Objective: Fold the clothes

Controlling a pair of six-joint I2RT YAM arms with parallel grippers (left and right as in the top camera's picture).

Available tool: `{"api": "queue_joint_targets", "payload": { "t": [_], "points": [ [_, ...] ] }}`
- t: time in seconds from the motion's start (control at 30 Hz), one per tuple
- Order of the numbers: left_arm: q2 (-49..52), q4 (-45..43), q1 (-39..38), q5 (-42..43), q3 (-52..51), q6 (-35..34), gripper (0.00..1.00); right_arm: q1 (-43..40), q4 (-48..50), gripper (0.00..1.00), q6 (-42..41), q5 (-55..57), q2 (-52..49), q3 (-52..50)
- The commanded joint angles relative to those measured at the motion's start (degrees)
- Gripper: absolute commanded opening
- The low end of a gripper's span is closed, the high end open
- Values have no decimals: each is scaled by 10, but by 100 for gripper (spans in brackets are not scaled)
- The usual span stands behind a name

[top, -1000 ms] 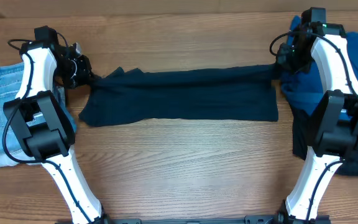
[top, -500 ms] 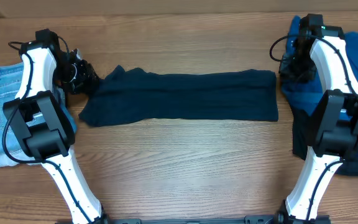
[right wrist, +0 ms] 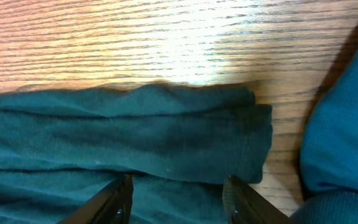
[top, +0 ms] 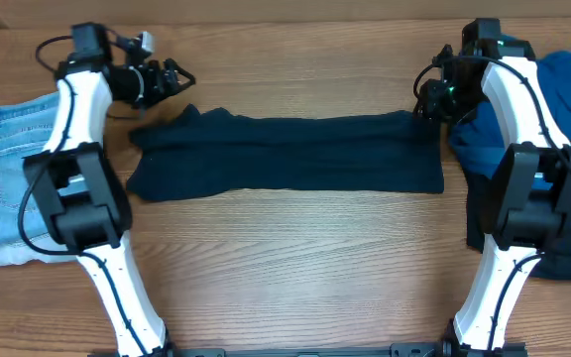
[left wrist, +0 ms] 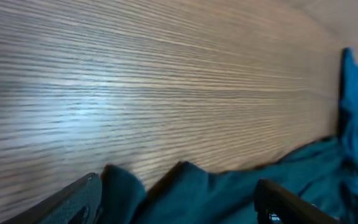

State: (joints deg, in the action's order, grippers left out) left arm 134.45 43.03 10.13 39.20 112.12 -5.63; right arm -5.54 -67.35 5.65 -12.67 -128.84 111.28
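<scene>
1. Task item: the long dark navy knit garment (top: 295, 154) lies flat on the wooden table (top: 285, 288) as a wide band across the upper centre of the overhead frame. It is already doubled lengthwise, with its right end squarer than its ragged left end.
2. Left gripper (top: 171, 77): is in the upper left of the overhead frame, just beyond the band's top-left corner and clear of the cloth. In the left wrist view both fingers (left wrist: 73, 202) stand spread with nothing between them, and the garment's peaked edge shows low in the frame. Judgement: it is moving and opening above the table, on its way to its next grip.
3. Right gripper (top: 426, 99): hovers over the band's top-right corner. In the right wrist view the fingers (right wrist: 114, 202) are apart and empty, with the hemmed corner lying flat just ahead of them.
4. Neither claw pinches anything, and the garment rests under its own weight. Judgement: the lengthwise fold is laid and the crosswise fold is not yet made.
5. Judgement: with one arm at each end, the next grip probably goes on an end corner. The left end looks bunched, so it risks a crooked fold.
6. Surroundings: folded light blue denim jeans (top: 3, 188) at the far left, a crumpled bright blue cloth (top: 568, 94) at the upper right, and another dark garment (top: 568, 263) at the lower right. Judgement: these are one finished item and some waiting ones.
</scene>
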Motion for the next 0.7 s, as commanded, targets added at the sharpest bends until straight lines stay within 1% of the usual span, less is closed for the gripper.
{"api": "queue_joint_targets", "payload": {
  "t": [0.0, 0.1, 0.2, 0.3, 0.4, 0.43, 0.5, 0.57, 0.6, 0.67],
  "points": [
    [-20, 2, -47, -116, 6, -12, 81, -2, 2, 51, 6, -5, 17, -1],
    [-20, 24, -57, -215, 6, -12, 79, -2, 1, 51, 6, -5, 17, -1],
    [-20, 40, -49, -272, 6, -12, 83, -2, 1, 51, 6, -3, 17, -1],
    [-16, 48, -47, -271, 6, -12, 84, -2, 1, 52, 6, -3, 17, -1],
    [-2, 58, -49, -259, 5, -7, 82, -2, 1, 51, 6, -3, 17, -1],
    [0, 57, -49, -247, 5, -5, 79, -2, 1, 51, 6, -3, 17, -1],
    [2, 57, -50, -229, 5, -6, 67, -2, 1, 51, 6, -3, 17, -1],
    [2, 62, -50, -228, 5, -2, 58, -2, 1, 51, 6, -3, 17, -1],
    [2, 67, -50, -228, 5, -2, 58, -2, 0, 51, 6, -3, 17, -1],
    [3, 77, -50, -231, 5, -1, 67, -2, 0, 51, 6, -3, 17, -1]
  ]
}}
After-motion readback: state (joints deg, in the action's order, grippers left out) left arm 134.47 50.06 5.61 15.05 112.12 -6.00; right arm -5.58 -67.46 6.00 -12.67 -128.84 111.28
